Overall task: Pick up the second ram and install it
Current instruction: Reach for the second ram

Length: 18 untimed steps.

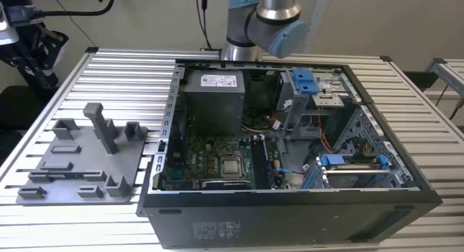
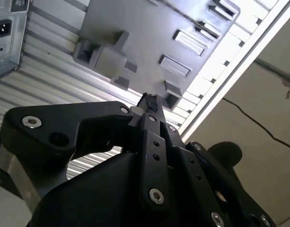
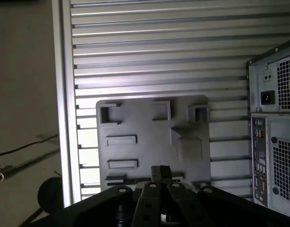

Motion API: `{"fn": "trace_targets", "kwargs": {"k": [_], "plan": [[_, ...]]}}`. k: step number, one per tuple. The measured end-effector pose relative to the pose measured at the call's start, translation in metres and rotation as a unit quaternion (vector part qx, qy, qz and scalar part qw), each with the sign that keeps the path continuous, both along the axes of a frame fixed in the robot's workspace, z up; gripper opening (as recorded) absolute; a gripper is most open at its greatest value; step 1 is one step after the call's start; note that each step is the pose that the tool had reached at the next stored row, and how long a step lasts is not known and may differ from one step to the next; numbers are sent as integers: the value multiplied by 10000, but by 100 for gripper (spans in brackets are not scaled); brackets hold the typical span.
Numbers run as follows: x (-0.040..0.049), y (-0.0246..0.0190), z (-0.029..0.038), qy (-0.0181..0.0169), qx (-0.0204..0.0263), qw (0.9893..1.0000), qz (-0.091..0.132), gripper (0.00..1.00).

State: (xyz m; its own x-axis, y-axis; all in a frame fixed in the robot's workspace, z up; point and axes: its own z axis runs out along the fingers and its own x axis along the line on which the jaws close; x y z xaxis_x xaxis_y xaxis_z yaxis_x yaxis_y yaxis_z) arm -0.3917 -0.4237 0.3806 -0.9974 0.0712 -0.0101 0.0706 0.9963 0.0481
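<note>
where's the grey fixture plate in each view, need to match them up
Exterior view: the grey fixture plate lies on the slatted table, at the exterior view's left of the computer case.
First wrist view: the plate lies beyond the gripper, beside the case's rear panel.
Second wrist view: the plate lies beyond the gripper.
Shared landmark: the computer case.
</note>
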Motion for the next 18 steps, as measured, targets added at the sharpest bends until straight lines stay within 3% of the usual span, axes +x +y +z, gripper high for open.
{"fn": "trace_targets", "kwargs": {"k": [4,10,14,18], "plan": [[6,-126,-30,2,0,10000,1,11],[38,-251,-79,17,0,10000,6,11],[48,-311,-108,22,0,10000,11,11],[49,-320,-117,23,0,10000,11,11]]}}
